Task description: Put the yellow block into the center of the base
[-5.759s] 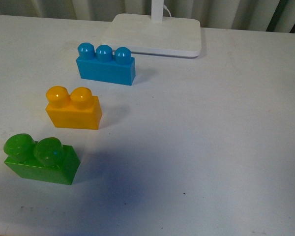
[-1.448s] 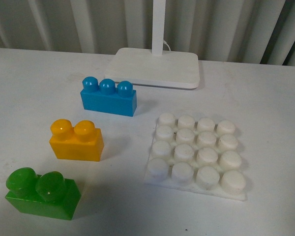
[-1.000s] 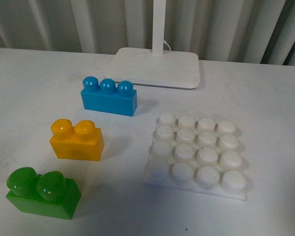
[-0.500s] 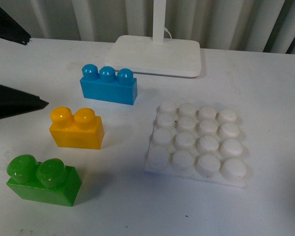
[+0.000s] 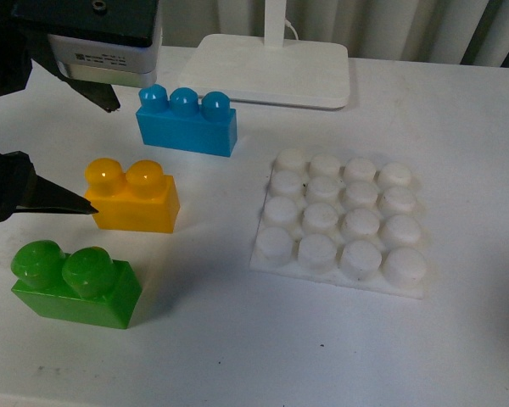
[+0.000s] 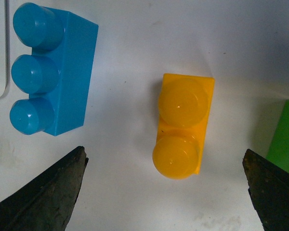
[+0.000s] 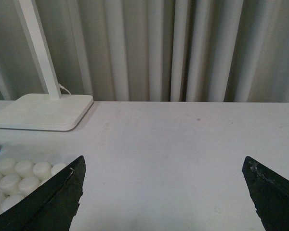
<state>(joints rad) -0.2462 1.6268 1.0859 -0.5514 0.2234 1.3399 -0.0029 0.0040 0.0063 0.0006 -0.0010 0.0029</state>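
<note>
1. Front view shows a white table (image 5: 458, 153) with three toy bricks in a slanting row on the left and the base (image 5: 339, 222), a square white plate of sixteen round studs, on the right.
2. The yellow block (image 5: 134, 197) stands studs-up in the middle of that row. A blue brick (image 5: 187, 127) is behind it and a green brick (image 5: 72, 284) is in front. It touches neither and sits well apart from the base.
3. The left gripper (image 6: 164, 156) hovers over the yellow block with its jaws spread wide and nothing between them. In the left wrist view the block lies centred, with its long flat walls facing the two fingers.
4. The right gripper (image 7: 164, 163) is also spread wide and empty, above bare table, with only a corner of the base in its view.
5. The block looks like hard, glossy plastic, so it is probably light and stiff but somewhat slippery.
6. The best hold is likely on the two long flat walls, below the rounded studs and midway along.
7. The base also looks light and may slide when the block is pressed onto its centre studs.
</note>
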